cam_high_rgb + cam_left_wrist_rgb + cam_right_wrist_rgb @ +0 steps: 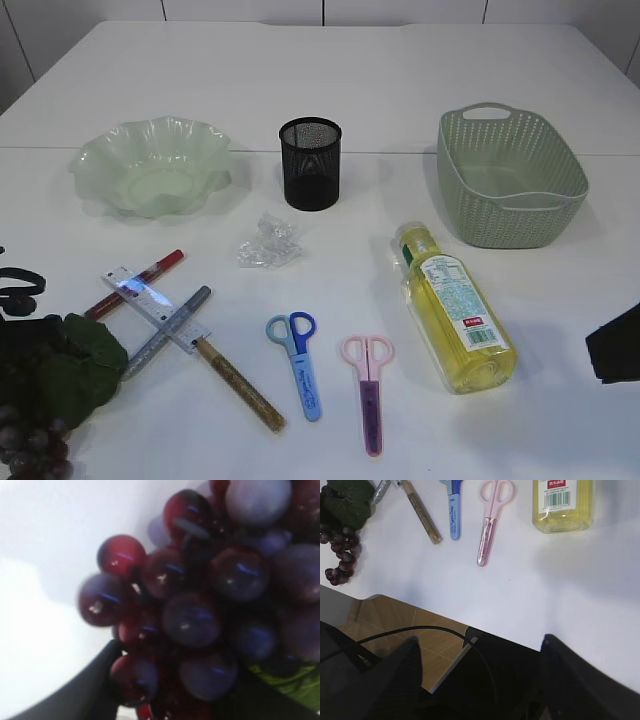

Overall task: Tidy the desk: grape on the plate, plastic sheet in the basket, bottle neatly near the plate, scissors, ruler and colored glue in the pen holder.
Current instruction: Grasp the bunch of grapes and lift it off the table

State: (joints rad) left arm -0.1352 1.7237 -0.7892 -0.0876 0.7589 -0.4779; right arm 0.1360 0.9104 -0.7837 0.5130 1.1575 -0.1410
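Observation:
A bunch of dark red and purple grape (200, 605) with a green leaf (80, 365) lies at the table's front left corner. My left gripper (175, 680) is around its lower part, one dark finger (80, 690) touching a berry and the other under the leaf. The green wavy plate (150, 170) sits at the back left, the black mesh pen holder (310, 163) at the back middle and the green basket (510, 180) at the back right. The bottle (455, 305) lies on its side. My right gripper (480, 640) stands open and empty past the front edge.
The crumpled plastic sheet (268, 242) lies in front of the pen holder. A ruler (155, 308) lies across red (135, 283), silver (165, 330) and gold (238, 383) glue pens. Blue scissors (297, 360) and pink scissors (368, 385) lie at the front middle.

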